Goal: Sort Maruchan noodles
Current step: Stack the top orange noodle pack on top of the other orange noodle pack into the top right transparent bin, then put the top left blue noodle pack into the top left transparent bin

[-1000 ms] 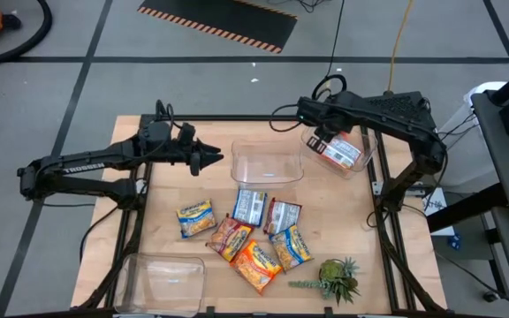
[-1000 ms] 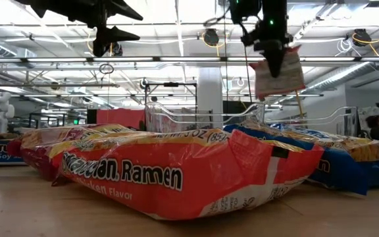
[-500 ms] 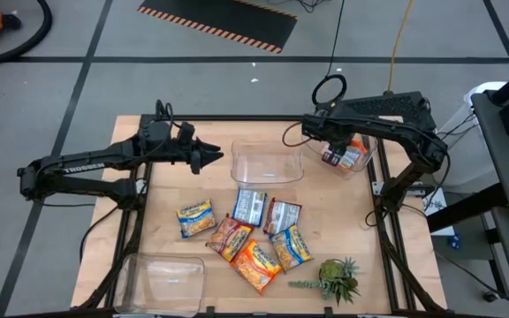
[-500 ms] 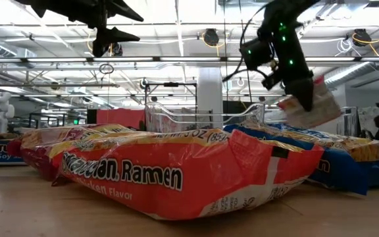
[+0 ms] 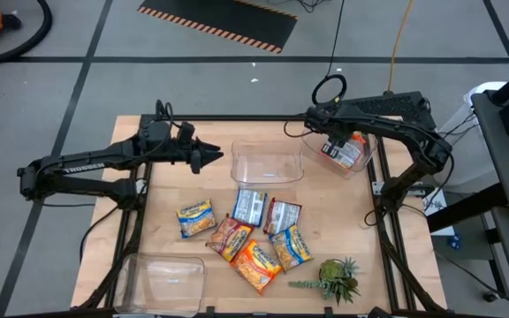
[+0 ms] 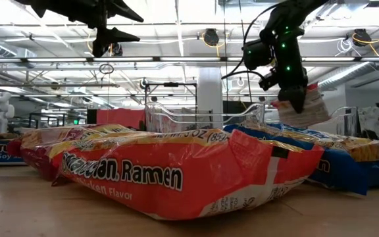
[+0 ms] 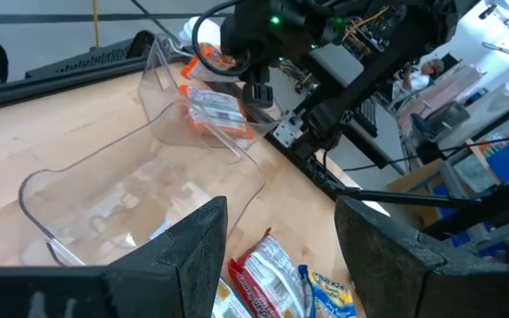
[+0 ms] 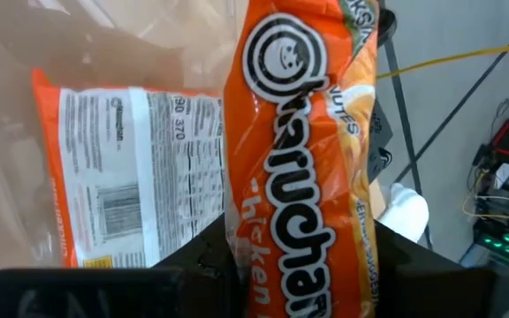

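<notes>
My right gripper is shut on an orange Maruchan packet over the clear bin at the table's far right. A second orange packet lies in that bin, printed back up. The low view shows my right gripper with the held packet tilted below it. Several more packets lie flat mid-table: blue-and-yellow, orange, dark red. My left gripper hovers open, left of the middle bin, with nothing between its fingers. My right gripper pinches the orange packet by one short end between its two fingers. It comes from above, slanting down into the bin. The packet runs on straight past the fingertips. It hangs tilted, its free end over the packet in the bin.
A third clear bin sits at the near left corner. A small green spiky plant stands near the right front edge. Bare wood shows between the packets and the near edge.
My right gripper has moved toward the table's right and come down over the far right bin, tipping as it went. Its orange packet hung high and upright before; now it sits lower and tilted at the bin. My left arm has kept still.
</notes>
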Motion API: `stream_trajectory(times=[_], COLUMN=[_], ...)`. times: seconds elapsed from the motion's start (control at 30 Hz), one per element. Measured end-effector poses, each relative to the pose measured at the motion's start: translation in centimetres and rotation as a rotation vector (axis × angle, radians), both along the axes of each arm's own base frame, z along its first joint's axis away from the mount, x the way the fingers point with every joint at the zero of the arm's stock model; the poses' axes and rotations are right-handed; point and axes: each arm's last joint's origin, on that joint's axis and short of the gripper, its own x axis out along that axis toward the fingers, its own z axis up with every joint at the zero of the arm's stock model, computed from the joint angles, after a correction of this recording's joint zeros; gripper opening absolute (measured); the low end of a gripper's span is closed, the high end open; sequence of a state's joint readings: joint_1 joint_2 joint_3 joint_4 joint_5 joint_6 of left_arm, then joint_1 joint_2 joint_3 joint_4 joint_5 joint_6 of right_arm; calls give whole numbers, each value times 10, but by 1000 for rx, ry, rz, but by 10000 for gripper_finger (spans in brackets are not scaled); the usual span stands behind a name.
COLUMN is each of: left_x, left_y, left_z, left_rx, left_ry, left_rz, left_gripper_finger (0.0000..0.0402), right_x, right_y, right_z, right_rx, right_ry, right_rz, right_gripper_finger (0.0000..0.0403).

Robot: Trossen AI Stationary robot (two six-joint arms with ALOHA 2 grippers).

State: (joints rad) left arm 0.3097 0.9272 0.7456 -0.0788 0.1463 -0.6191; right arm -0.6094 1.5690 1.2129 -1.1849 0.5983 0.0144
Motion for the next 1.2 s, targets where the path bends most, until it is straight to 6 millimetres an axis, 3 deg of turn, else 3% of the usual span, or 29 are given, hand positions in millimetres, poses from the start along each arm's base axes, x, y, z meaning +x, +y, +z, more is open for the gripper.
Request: stream_trajectory(times=[0.27, 0.7, 1.2], left_x=[-2, -4, -2], left_y=[7, 13, 5], left_z=[0, 0, 0], left_rx=[21, 48, -18], left_ry=[4, 8, -4], left_rz=[30, 53, 30], left_gripper_finger=[216, 216, 216], right_x=[-3, -16, -15], right_y=[-4, 2, 13], right_z=[0, -11, -8], right_rx=[3, 67, 294], right_ry=[2, 94, -185], right_rz=[-3, -31, -231], right_gripper_finger=[127, 183, 238])
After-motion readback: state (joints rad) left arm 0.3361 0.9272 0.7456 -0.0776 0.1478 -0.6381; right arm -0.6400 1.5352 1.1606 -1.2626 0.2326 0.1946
